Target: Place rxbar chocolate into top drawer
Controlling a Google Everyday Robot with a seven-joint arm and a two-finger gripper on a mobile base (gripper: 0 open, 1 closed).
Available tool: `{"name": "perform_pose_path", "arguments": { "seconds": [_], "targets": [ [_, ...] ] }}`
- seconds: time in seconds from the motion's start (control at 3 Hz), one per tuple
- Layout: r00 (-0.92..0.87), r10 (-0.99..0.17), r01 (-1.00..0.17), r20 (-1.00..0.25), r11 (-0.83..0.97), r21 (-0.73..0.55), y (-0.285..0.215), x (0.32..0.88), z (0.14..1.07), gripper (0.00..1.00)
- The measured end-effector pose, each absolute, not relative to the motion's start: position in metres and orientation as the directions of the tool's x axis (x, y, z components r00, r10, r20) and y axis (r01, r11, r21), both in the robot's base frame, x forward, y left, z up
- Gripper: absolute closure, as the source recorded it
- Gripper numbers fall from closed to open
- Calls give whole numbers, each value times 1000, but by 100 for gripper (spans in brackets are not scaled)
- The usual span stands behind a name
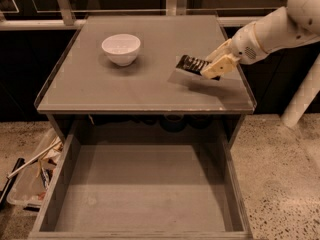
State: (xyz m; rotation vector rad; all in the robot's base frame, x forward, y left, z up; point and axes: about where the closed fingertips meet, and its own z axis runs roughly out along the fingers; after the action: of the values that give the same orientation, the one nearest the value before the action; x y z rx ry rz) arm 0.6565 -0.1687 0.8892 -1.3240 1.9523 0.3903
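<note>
Table point(150, 90): I see the grey top filling the 12 o'clock half of my view, with a low raised lip along its edges.
Top drawer point(150, 194): It is pulled out toward me at 6 o'clock, below the table's front edge. Its flat grey bottom and low side walls are in plain sight.
Floor point(282, 174): Speckled stone shows at 4 o'clock and 8 o'clock, on either side of the drawer.
Arm point(270, 31): My white arm reaches in from 2 o'clock and slopes down over the table's right edge.
Bin point(20, 186): A clear plastic tub of mixed clutter stands on the floor at 8 o'clock, just beside the drawer's left wall.
Bowl point(121, 48): The white bowl sits upright on the tabletop at 11 o'clock, well apart from the bar.
Gripper point(214, 69): It is over the tabletop at 2 o'clock, with pale fingers clamped on the bar's right end.
Rxbar chocolate point(190, 63): The dark wrapper is held tilted just above the tabletop, its shadow on the surface beneath. It is not in the drawer.
</note>
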Motion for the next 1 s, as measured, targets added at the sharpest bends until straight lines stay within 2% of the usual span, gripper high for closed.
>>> {"name": "perform_pose_path", "arguments": {
  "seconds": [0.33, 1.0],
  "targets": [
    [-173, -659, -891, -732, 422, -169, -184, 631, 902, 100],
    [-138, -710, -868, -690, 423, -262, -225, 558, 899, 100]
  ]
}}
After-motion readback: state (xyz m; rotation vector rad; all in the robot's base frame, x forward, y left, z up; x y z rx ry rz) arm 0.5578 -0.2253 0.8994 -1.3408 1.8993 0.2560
